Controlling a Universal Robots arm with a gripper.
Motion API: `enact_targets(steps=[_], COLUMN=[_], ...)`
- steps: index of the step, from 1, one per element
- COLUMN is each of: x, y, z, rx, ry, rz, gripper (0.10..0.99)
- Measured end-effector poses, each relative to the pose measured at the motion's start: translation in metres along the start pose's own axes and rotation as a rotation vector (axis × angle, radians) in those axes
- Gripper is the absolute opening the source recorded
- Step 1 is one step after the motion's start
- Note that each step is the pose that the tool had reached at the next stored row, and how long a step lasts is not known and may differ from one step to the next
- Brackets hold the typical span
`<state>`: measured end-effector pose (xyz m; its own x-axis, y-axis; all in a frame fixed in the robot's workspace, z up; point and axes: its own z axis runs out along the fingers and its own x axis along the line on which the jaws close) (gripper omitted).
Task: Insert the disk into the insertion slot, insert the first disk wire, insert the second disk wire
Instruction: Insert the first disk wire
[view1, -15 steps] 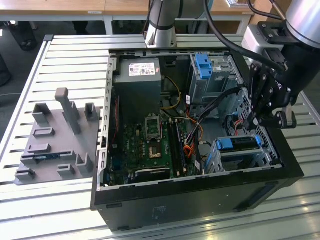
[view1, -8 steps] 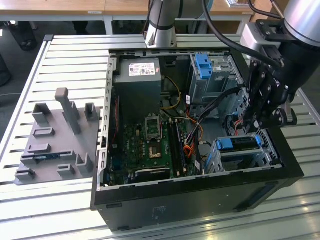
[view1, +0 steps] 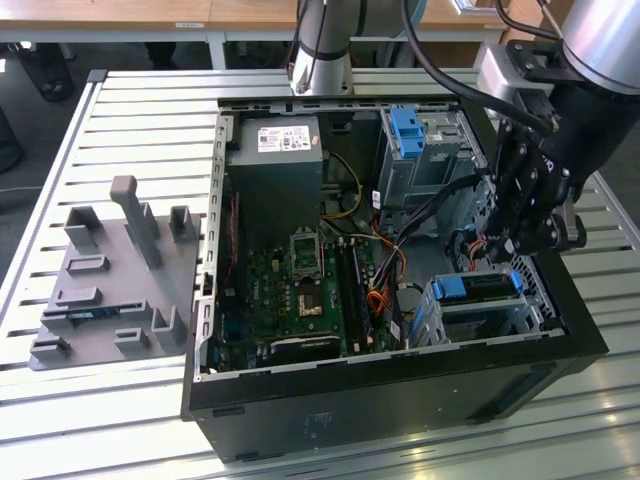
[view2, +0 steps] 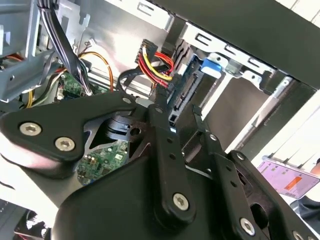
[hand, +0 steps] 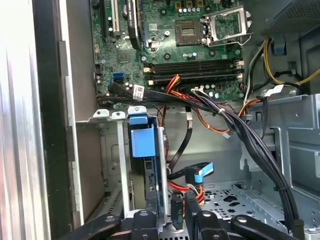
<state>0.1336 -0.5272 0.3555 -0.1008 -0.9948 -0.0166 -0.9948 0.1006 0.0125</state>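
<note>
Gripper (view1: 512, 243) half open at blk wire plug (hand: 177, 207) behind disk (view1: 478, 287), seated in low metal cage (view1: 428, 318)

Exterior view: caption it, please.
Black gripper beside the blue-framed rectangular disk sitting in the low perforated silver metal cage.

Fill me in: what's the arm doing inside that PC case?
One robot arm is working inside the open computer case. The disk, in its blue carrier, already sits in the insertion slot. The gripper is down at the disk's rear edge. In the second wrist view a wire bundle of red, yellow and black leads runs to that connector edge right beside the gripper. I can't tell whether its plug is seated.
</note>
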Motion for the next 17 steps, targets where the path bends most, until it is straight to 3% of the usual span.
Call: enact_targets(steps=[7, 9, 10, 17], x=[-0.0049, -0.0053, -0.0055, -0.0077], y=[-0.0033, -0.0037, -0.0040, -0.0062], z=[0.0042, 0.0053, 0.0058, 0.0081], rx=[0.000, 0.001, 0.001, 0.002], ry=[-0.0005, -0.0007, -0.0009, 0.0015], rz=[0.033, 0.055, 0.064, 0.102], gripper=[0.353, 0.341, 0.271, 0.259])
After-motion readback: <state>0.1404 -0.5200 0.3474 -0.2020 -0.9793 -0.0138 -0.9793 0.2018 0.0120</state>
